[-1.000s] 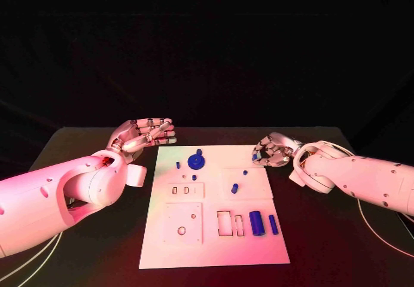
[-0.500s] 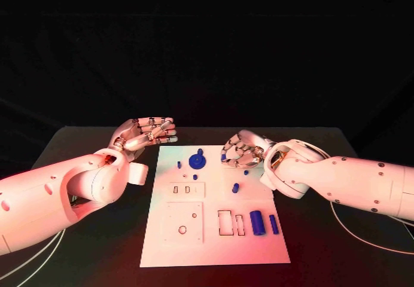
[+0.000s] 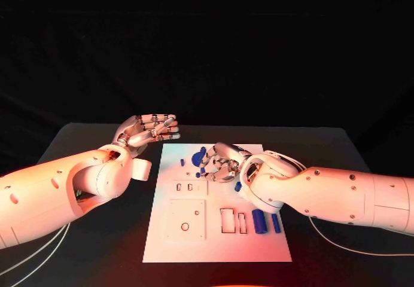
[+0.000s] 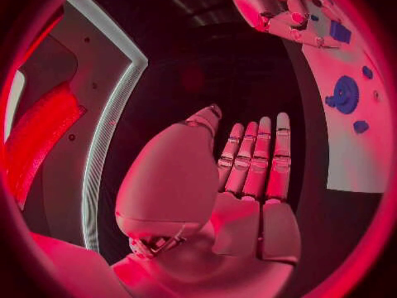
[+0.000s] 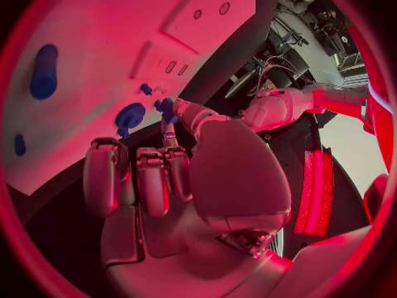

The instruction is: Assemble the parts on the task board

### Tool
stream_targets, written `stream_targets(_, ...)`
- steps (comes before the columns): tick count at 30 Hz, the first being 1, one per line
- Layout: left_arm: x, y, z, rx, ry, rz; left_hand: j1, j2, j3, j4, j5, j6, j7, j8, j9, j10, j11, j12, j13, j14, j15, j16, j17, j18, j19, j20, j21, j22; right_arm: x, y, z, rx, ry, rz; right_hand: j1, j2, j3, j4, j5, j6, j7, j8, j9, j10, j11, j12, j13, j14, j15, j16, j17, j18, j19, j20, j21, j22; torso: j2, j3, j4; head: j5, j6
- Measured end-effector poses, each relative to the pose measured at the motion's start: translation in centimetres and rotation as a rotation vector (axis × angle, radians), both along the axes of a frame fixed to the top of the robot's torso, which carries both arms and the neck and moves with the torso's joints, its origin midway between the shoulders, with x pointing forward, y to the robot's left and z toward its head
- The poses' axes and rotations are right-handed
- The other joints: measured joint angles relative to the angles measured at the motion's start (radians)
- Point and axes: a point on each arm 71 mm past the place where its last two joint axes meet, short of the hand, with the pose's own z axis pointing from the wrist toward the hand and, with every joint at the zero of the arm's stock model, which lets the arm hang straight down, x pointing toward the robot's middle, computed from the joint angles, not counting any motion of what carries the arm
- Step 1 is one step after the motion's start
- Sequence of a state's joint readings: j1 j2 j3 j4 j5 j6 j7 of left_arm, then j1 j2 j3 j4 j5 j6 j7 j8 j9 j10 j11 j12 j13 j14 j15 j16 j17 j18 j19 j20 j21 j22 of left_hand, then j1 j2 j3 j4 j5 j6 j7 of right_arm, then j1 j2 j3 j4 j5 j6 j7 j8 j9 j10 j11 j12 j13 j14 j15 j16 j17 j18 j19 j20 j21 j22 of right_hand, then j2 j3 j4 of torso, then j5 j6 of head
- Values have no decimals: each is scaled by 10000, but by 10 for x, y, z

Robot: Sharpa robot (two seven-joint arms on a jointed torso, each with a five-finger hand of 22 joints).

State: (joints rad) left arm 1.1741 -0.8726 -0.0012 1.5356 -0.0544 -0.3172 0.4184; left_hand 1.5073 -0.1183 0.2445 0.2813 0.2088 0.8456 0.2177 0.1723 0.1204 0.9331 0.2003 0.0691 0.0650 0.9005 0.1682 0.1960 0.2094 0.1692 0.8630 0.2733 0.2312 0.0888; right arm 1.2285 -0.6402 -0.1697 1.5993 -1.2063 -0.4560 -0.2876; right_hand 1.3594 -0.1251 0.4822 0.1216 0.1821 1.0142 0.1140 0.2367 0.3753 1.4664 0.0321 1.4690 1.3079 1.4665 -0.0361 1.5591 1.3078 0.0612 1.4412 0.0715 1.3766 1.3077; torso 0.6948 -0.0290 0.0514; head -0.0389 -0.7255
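Swinging in from the board's right edge, my right arm now reaches across the task board, a big shift from a second ago when it sat off to the side. That puts the right hand over the upper middle of the board, close beside the round blue gear part. Through the right wrist camera I can see a small blue peg pinched at its fingertips, the other fingers curled down beside it, so this one's carrying a part toward a seat, I'd judge. Good news for the assembly: the piece is above the board's top section, where the small holes are.

My left hand hasn't budged. It hangs just off the board's upper left corner, fingers straight and side by side, holding nothing, palm clear in the left wrist view.

Down the board, largest first: the fat blue cylinder and the slim blue bar lie near the lower right slots, unseated. A small blue stub stands left of the gear. My next job looks like lowering that peg into its hole.
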Motion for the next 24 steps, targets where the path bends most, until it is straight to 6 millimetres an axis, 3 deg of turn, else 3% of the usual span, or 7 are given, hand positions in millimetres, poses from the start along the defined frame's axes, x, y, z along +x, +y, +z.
stream_targets(5,1,-1,0,0,8,-9,0,0,0,0,0,0,0,0,0,0,0,0,0,0,0,0,0,0,0,0,0,0,-5,13,-8,-117,76,107,-54,-54,-1,0,0,-4,-4,0,-2,0,0,0,-1,0,0,0,-1,0,0,0,0,0,7,1,6,7,-17)
stream_targets(11,1,-2,-1,-3,15,-23,0,0,0,0,0,0,0,0,0,0,0,1,0,0,0,0,-1,0,0,0,0,-9,-9,25,-14,-276,87,222,-54,-55,26,-27,40,-17,-17,0,-2,0,0,0,-1,0,0,0,-1,0,0,0,0,-2,12,6,24,105,-16)
stream_targets(24,0,-4,0,-13,30,-74,0,0,0,0,0,0,0,0,0,0,0,1,0,0,0,0,-3,0,-1,0,0,-8,-10,30,-23,-647,-2,201,-108,-108,52,-56,41,-34,-34,0,-2,0,1,0,-2,0,1,0,-3,0,0,1,-1,-3,19,15,18,155,-127)
